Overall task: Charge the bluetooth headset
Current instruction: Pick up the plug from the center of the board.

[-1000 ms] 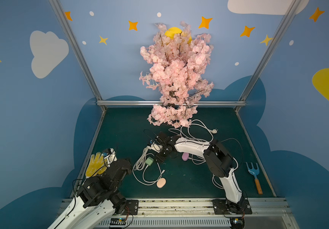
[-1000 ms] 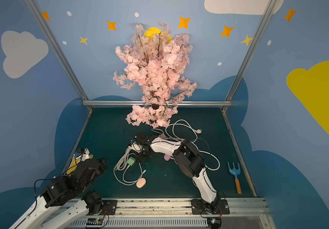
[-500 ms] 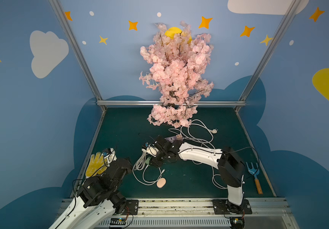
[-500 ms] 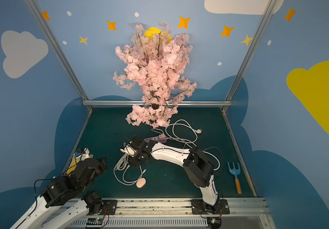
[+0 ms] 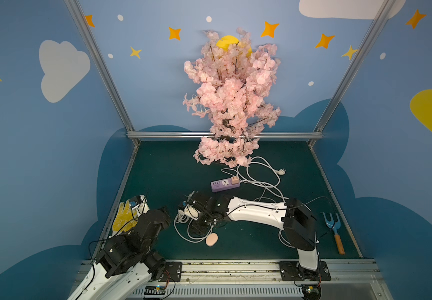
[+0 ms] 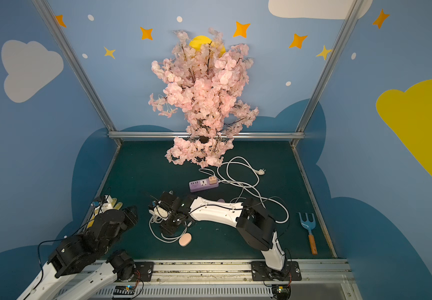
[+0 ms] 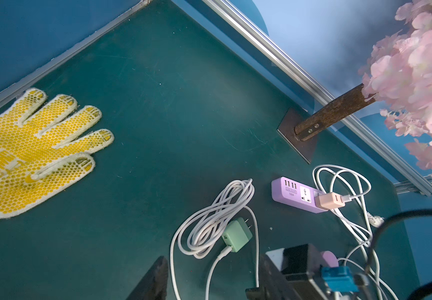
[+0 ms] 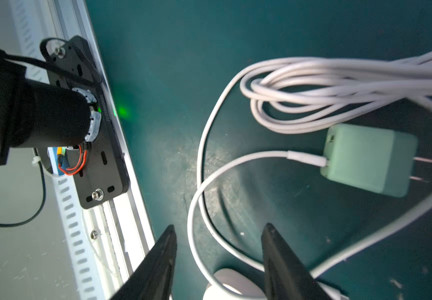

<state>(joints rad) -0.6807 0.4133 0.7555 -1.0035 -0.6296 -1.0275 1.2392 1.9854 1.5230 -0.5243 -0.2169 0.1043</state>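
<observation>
The bluetooth headset's peach oval case (image 5: pixel 211 239) (image 6: pixel 185 239) lies near the table's front, with a white cable (image 5: pixel 183 228) (image 8: pixel 313 85) looping past it. The cable runs into a green plug adapter (image 7: pixel 237 235) (image 8: pixel 368 159), hidden under my right arm in both top views. My right gripper (image 5: pixel 198 225) (image 6: pixel 170 225) (image 8: pixel 220 259) hangs open just above the cable loops; the pale case (image 8: pixel 225 288) shows low between its fingers. Behind stands the purple power strip (image 5: pixel 224 185) (image 7: pixel 297 194). My left gripper (image 5: pixel 166 211) (image 7: pixel 209 283) is open and empty, left of the coil.
A pink adapter (image 5: pixel 234 179) sits plugged into the strip, whose white cord (image 5: pixel 261 176) sprawls to the right. A lavender oval (image 6: pixel 221 200) lies under my right forearm. A yellow glove (image 5: pixel 124 220) is at the left edge, a blue rake (image 5: pixel 333 228) at the right, a blossom tree (image 5: pixel 230 104) behind.
My right arm has stretched out leftward and toward the front, bringing its gripper from beside the strip to above the cable coil. The left arm has moved slightly.
</observation>
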